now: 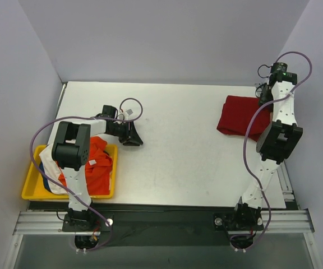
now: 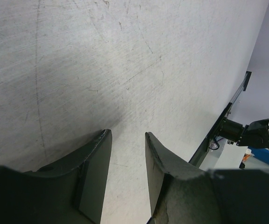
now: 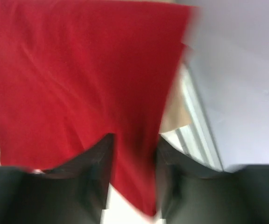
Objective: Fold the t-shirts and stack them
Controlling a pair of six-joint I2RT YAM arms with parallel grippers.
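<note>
A shallow yellow plastic tray (image 1: 31, 192) sat at the near left corner of the pale grey surface (image 1: 178, 157). A crumpled bright orange cloth t-shirt (image 1: 98, 162) was heaped in it. A white cloth t-shirt (image 1: 45, 158) was bunched along the tray's left side, and a strip of blue cloth t-shirt (image 1: 47, 183) showed at that shirt's near edge. The left arm rose over the tray and hid part of the heap.

The left hand (image 2: 127, 134) lay low over bare surface just past the tray's far right corner. It was released, its two dark fingers (image 2: 95, 163) set apart with only scratched metal between them and nothing held.

Well away from the tray, across the surface to its right and farther back, lay a large dark red cloth t-shirt (image 1: 237, 115), folded into a rough square. The right arm reached over its right edge. The wrist view was badly blurred. In it the right hand (image 3: 134, 139) hung directly above the red cloth, and its fingers (image 3: 97, 163) stood parted, with red fabric filling the gap. Whether they touched the fabric could not be told.
</note>
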